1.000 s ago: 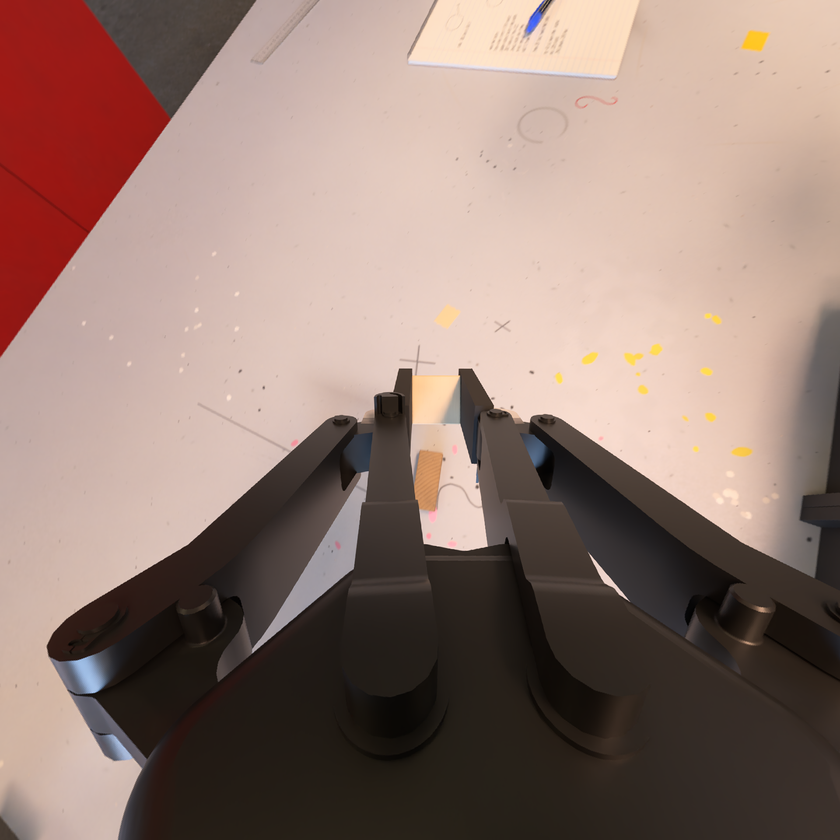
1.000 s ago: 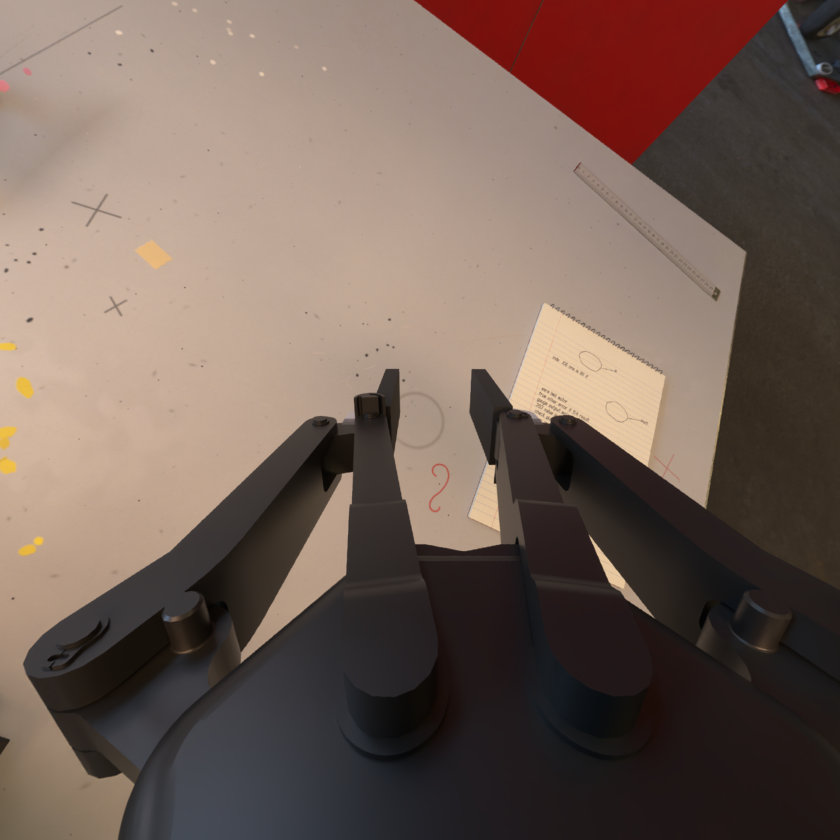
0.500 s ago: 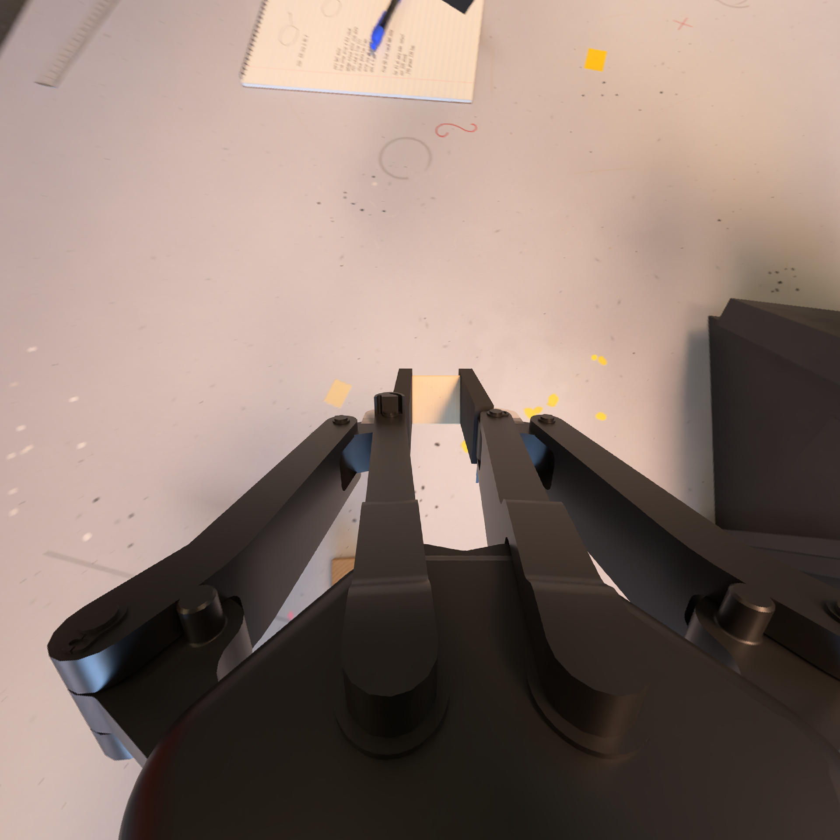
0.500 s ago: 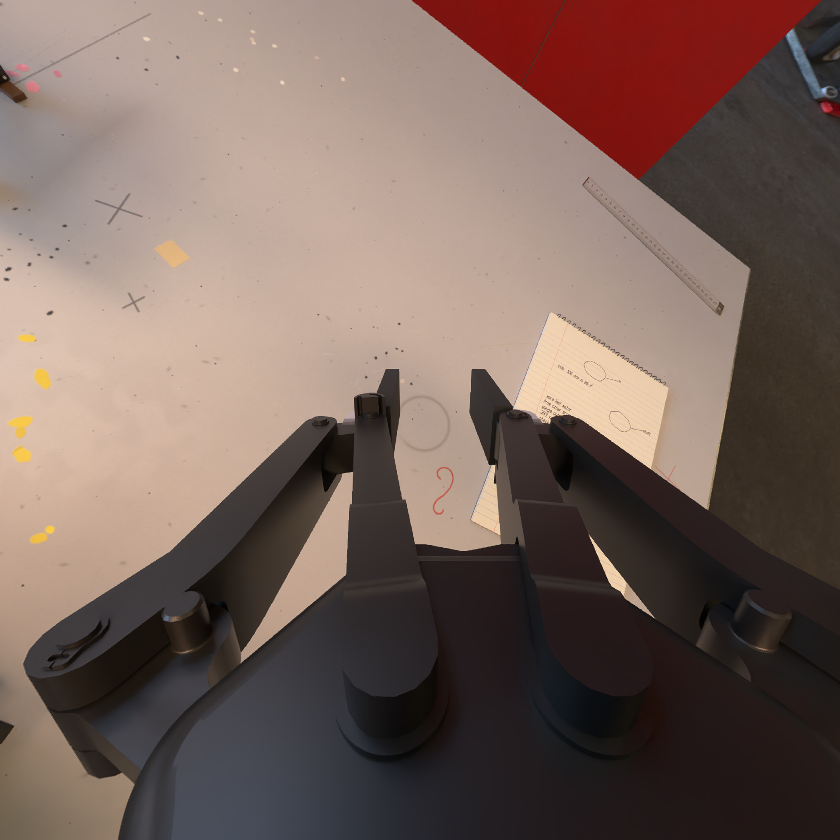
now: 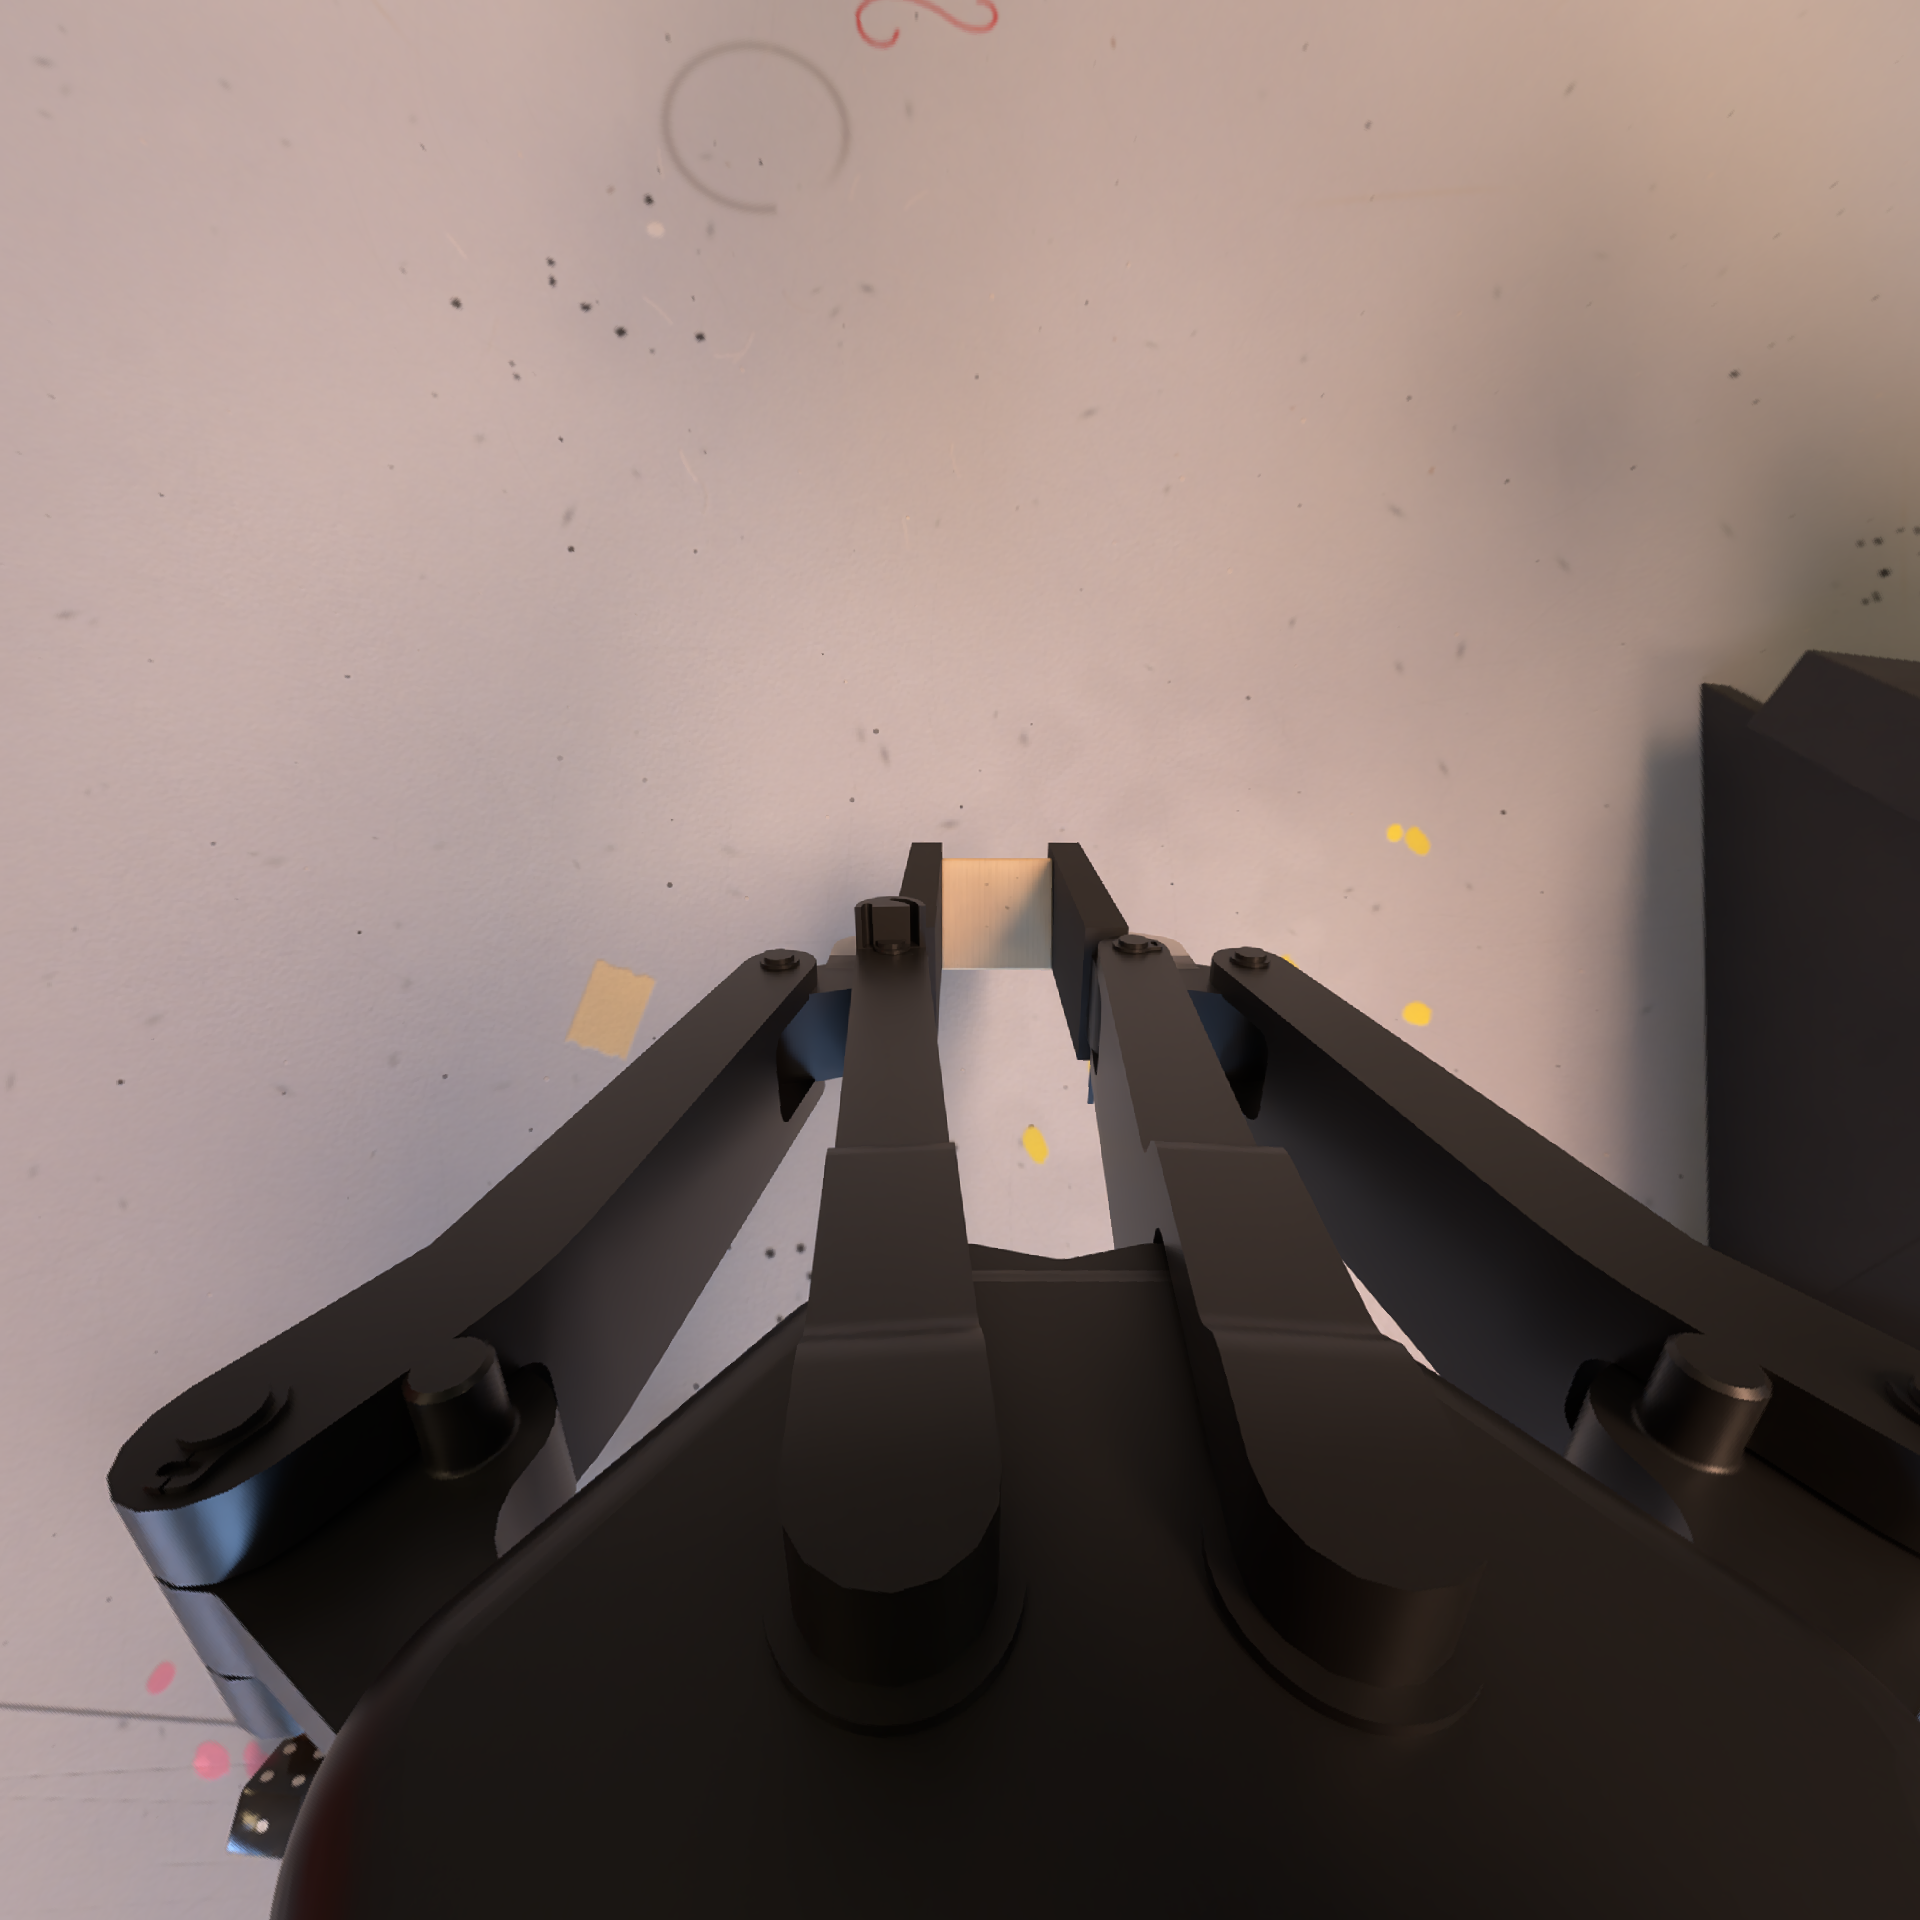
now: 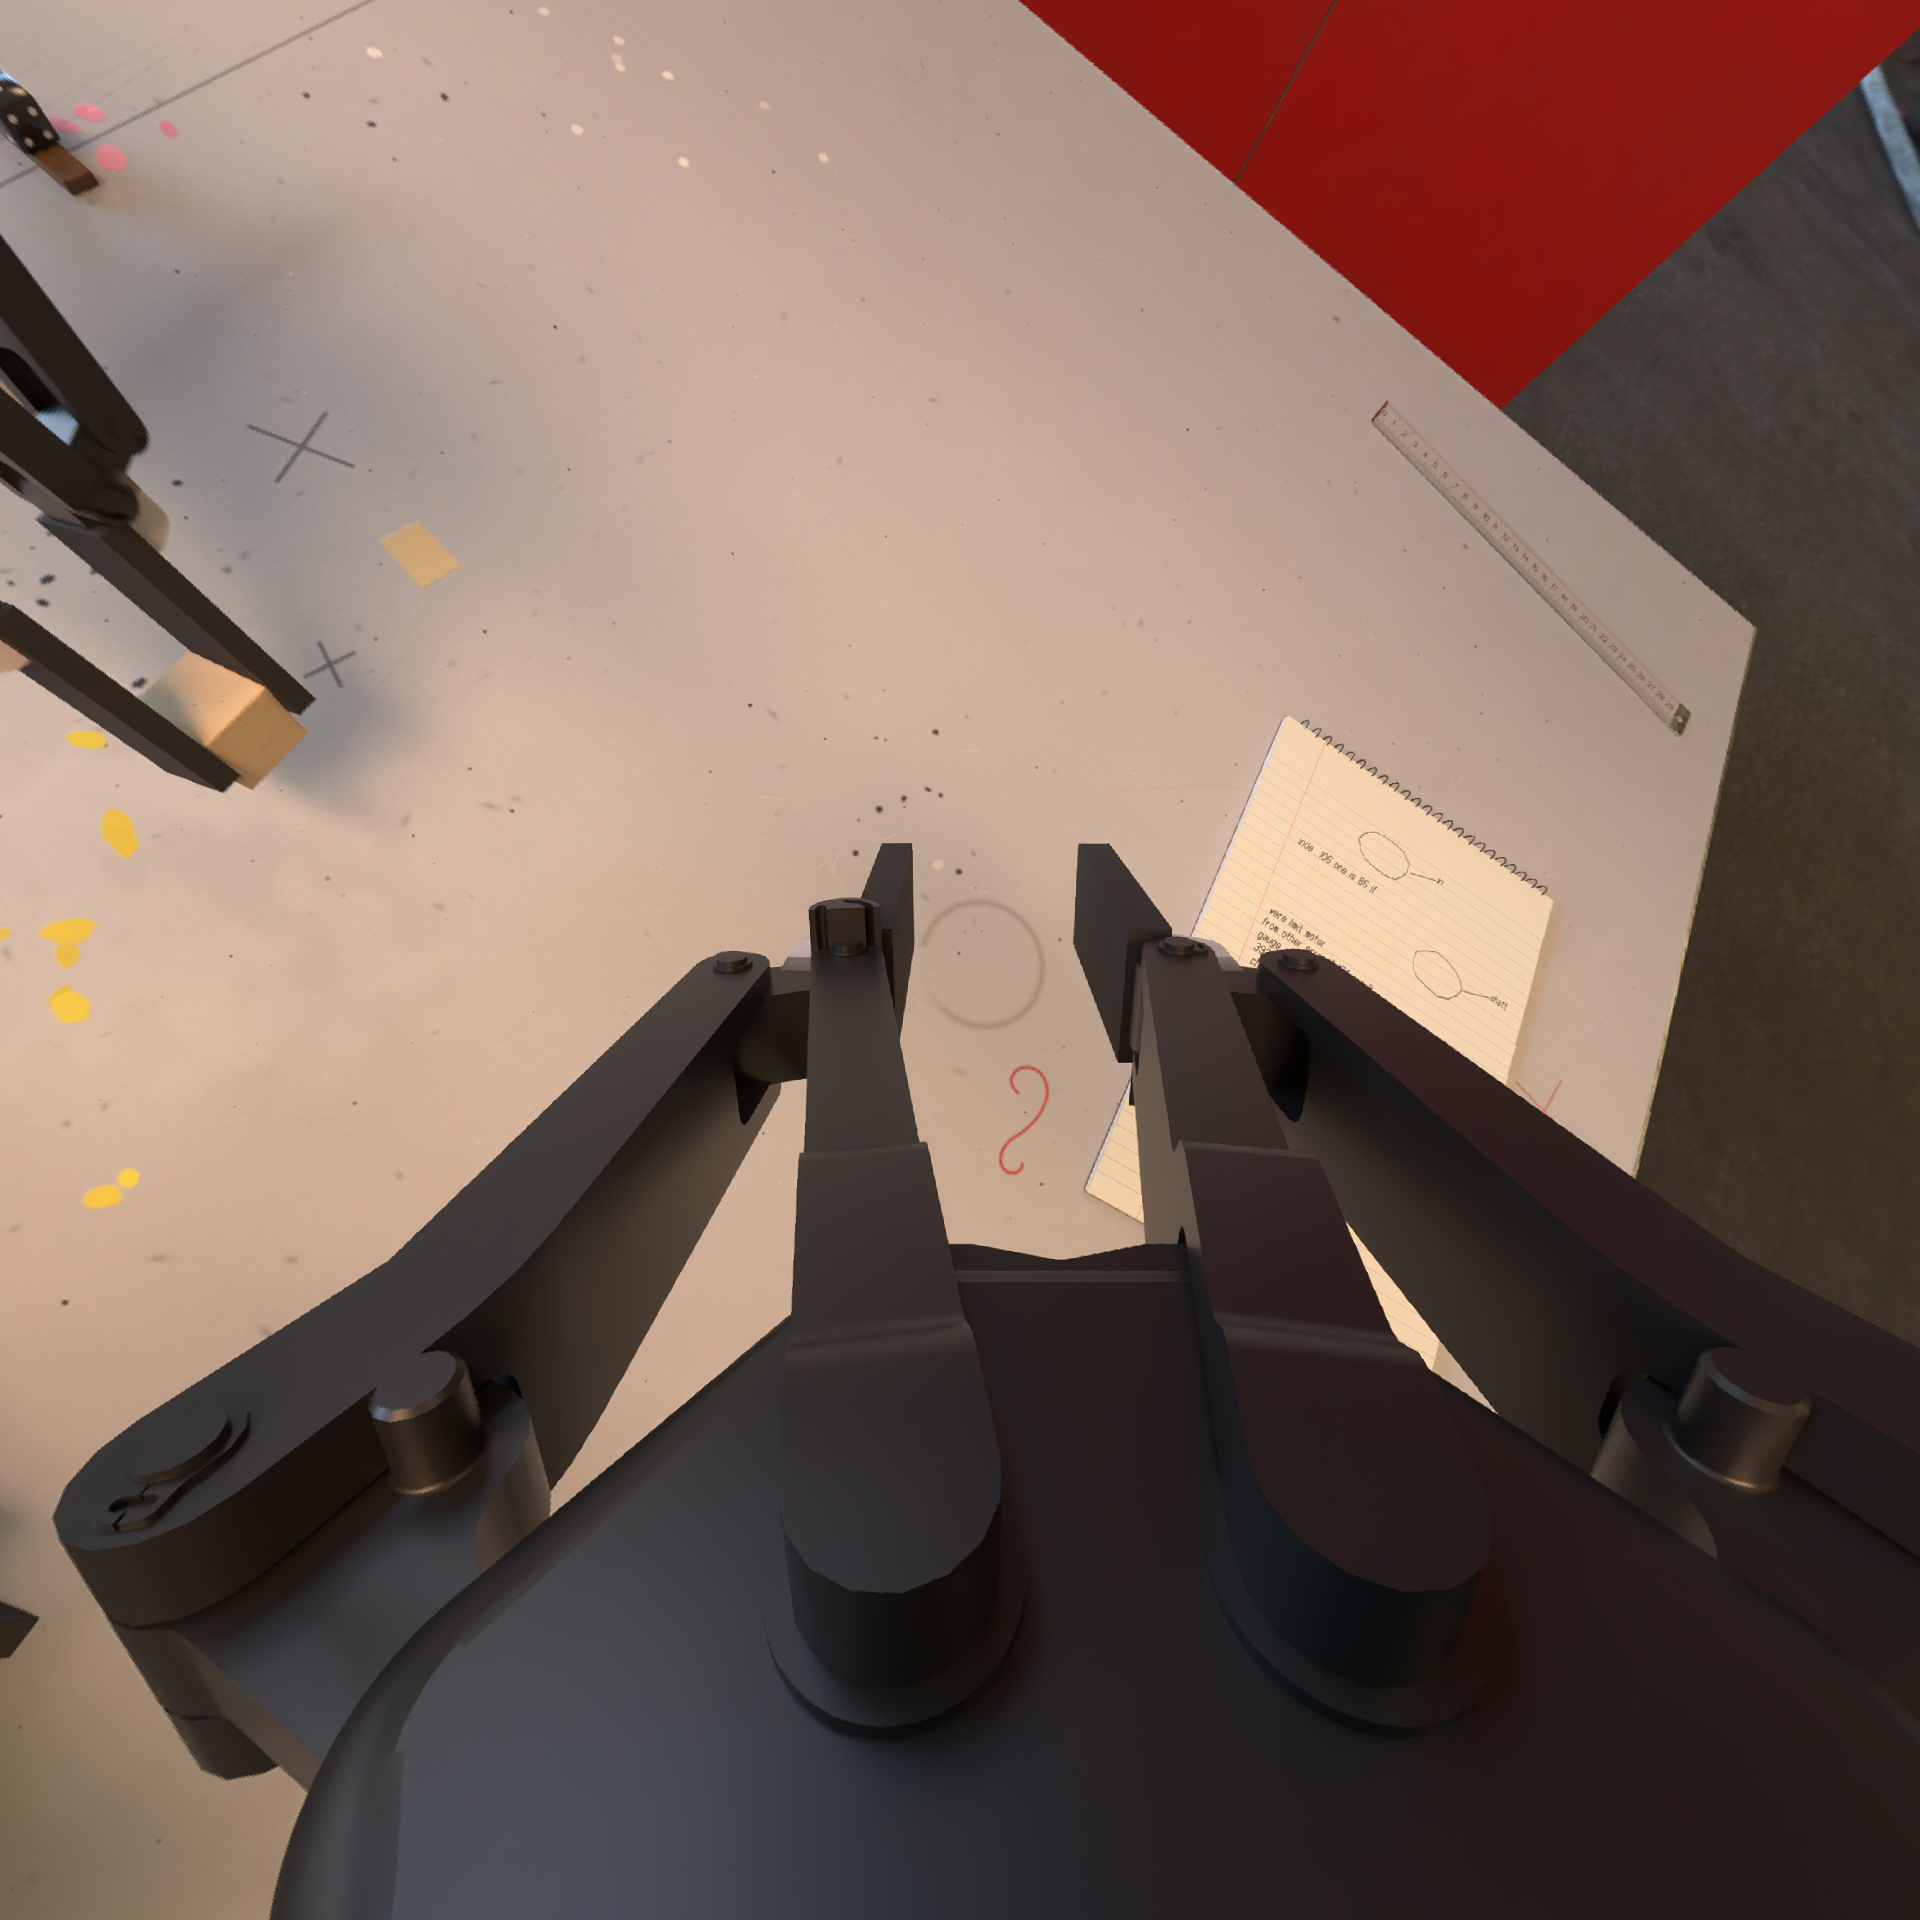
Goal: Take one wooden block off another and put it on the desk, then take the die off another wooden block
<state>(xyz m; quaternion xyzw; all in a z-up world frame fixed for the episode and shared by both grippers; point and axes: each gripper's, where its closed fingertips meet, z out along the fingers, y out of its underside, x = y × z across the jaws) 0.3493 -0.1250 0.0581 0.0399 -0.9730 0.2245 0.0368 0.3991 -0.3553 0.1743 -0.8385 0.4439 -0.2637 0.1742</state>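
Observation:
My left gripper (image 5: 995,883) is shut on a pale wooden block (image 5: 992,914) and holds it above the white desk (image 5: 416,623). The same gripper and block (image 6: 234,717) show at the left edge of the right wrist view. A black die with white dots (image 5: 272,1808) peeks out at the bottom left of the left wrist view. In the right wrist view the die (image 6: 26,120) sits on a brown wooden block (image 6: 71,171) at the far top left. My right gripper (image 6: 992,883) is open and empty above a drawn circle (image 6: 982,961).
A lined notepad (image 6: 1382,935) lies right of my right gripper, and a ruler (image 6: 1527,566) lies near the desk's far edge. A dark box-like body (image 5: 1813,966) stands at the right of the left wrist view. Beyond the desk edge are red panels (image 6: 1507,156) and dark floor.
My left gripper has carried the pale block forward and right across the desk, away from the brown block. It has come into the right wrist view. The right gripper has barely moved.

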